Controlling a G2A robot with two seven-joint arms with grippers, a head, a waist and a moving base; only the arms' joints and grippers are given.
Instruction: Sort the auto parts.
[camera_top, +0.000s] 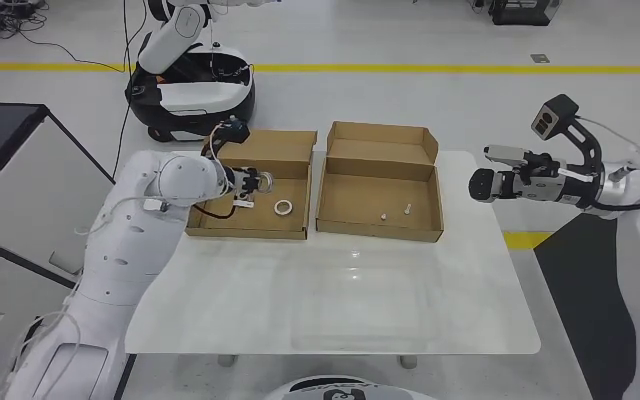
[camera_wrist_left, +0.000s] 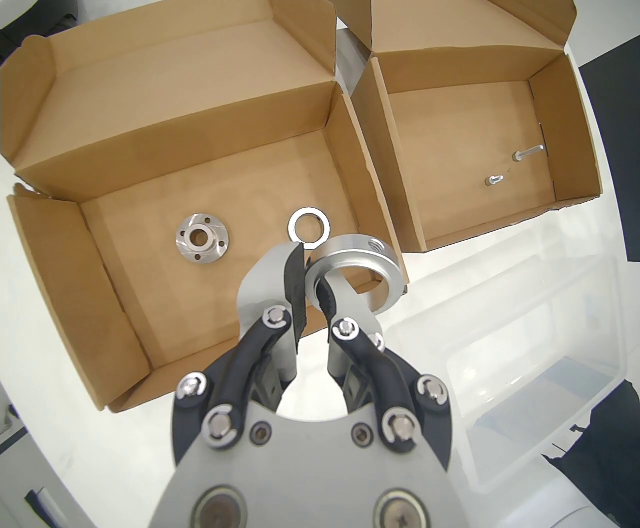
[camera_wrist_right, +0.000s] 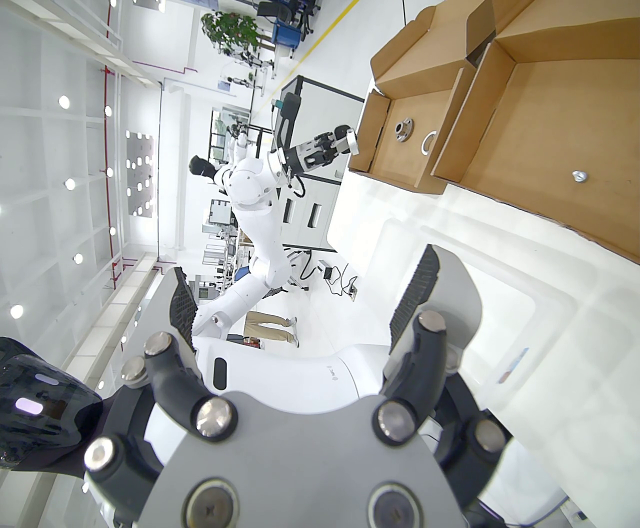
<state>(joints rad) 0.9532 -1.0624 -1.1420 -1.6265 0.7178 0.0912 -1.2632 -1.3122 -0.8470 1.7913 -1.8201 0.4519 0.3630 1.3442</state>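
The table (camera_top: 450, 300) carries the left box (camera_wrist_left: 175, 90) and the right box (camera_wrist_left: 450, 60) side by side. The left gripper (camera_wrist_left: 309, 275) is clamped on a collar ring (camera_wrist_left: 360, 250) above the left box's middle, not yet released. A flange (camera_wrist_left: 202, 237) and a washer (camera_wrist_left: 309, 227) lie sorted there, two bolts (camera_wrist_left: 527, 154) in the right box. The right gripper (camera_wrist_right: 305, 272) hangs spread apart beyond the table's right edge, so sorting looks nearly done

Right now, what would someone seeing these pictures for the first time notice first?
The left claw, shut on a thick silver metal collar ring, above the brown cardboard box on the left. In that box lie a silver flanged metal disc and a thin metal washer; two small silver bolts lie in the neighbouring cardboard box.
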